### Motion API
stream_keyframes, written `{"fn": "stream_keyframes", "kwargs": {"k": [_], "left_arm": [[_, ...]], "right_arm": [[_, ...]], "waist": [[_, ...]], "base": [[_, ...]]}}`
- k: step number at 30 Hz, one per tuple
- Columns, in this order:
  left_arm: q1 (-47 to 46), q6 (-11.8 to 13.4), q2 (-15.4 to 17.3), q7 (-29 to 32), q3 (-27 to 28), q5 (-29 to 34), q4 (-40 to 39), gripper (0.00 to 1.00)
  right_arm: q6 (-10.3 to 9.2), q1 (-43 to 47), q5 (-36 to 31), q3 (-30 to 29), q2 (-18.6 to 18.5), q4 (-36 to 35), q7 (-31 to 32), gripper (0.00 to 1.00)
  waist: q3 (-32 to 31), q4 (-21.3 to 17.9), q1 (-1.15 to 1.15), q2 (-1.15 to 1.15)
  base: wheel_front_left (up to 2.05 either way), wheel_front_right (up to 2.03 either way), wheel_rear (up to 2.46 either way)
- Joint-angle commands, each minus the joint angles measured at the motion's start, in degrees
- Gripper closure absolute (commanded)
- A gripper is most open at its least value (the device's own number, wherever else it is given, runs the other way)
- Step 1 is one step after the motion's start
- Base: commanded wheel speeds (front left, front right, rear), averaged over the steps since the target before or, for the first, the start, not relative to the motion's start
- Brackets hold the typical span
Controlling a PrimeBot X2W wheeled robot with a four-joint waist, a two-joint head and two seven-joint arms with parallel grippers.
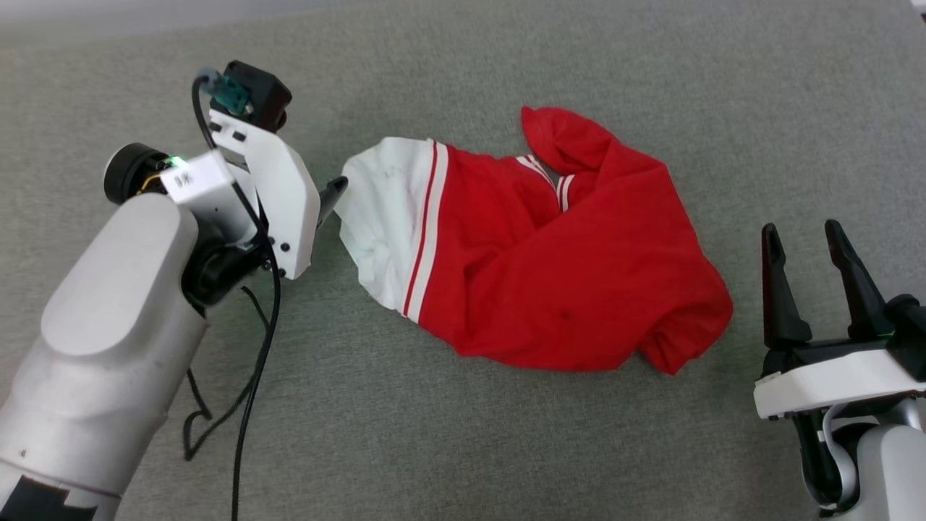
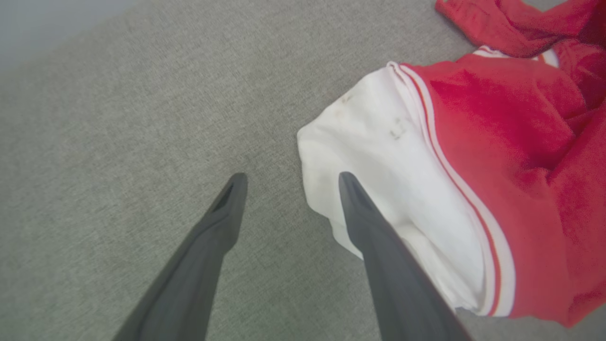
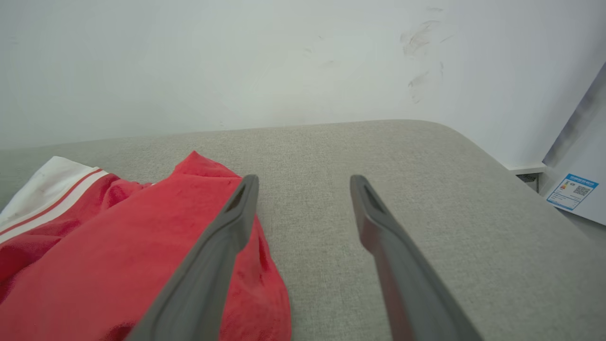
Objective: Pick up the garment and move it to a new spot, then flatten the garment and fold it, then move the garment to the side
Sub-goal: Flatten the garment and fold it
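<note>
On a pale grey woven upholstered surface [image 1: 470, 449] against a scuffed white wall [image 3: 236, 61], the crumpled red jersey shirt [image 1: 550, 275] with white sleeve and striped trim lies heaped near the middle. The left gripper [image 2: 289, 179] stands spread and empty at the white sleeve's edge, one finger over the cloth; the right gripper [image 1: 801, 230], likewise spread and empty, sits near the shirt's red end, apart.

no legible text; blue qr sticker [image 3: 572, 191] on white panel [image 3: 585, 142], print too small
</note>
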Motion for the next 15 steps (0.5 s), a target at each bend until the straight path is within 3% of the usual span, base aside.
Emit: {"fn": "stream_keyframes", "kwargs": {"k": [1,6,13,14,15], "left_arm": [[-1.3,0.1,-0.7,2.5,-0.2,-1.7,1.3,0.0],[-4.1,0.1,-0.2,8.8,-2.2,-6.1,3.1,0.0],[-4.6,0.1,0.1,9.1,-5.6,-6.5,6.2,0.0],[-4.2,0.1,-0.1,9.5,-6.1,-6.9,6.7,0.58],[-3.7,0.1,-0.2,9.7,-6.5,-7.4,7.1,1.0]], "right_arm": [[-0.06,-0.8,-0.3,0.2,0.4,-0.2,-0.5,0.0],[-0.06,-1.4,-0.5,0.2,0.6,0.2,-1.2,0.0],[-0.06,-2.5,-0.8,0.6,0.8,0.9,-2.0,0.0],[-0.06,-2.5,-0.9,0.6,0.8,1.0,-2.1,0.0],[-0.06,-2.6,-0.9,0.5,0.8,1.1,-2.1,0.0]], "waist": [[1.9,-0.8,-0.01,0.0],[4.0,-1.3,-0.01,0.0],[5.6,-1.4,-0.01,0.0],[5.7,-1.4,-0.01,0.0],[5.7,-1.3,-0.01,0.0]], "base": [[0.0,0.0,0.0],[0.0,0.0,0.0],[0.0,0.0,0.0],[0.0,0.0,0.0],[0.0,0.0,0.0]]}}
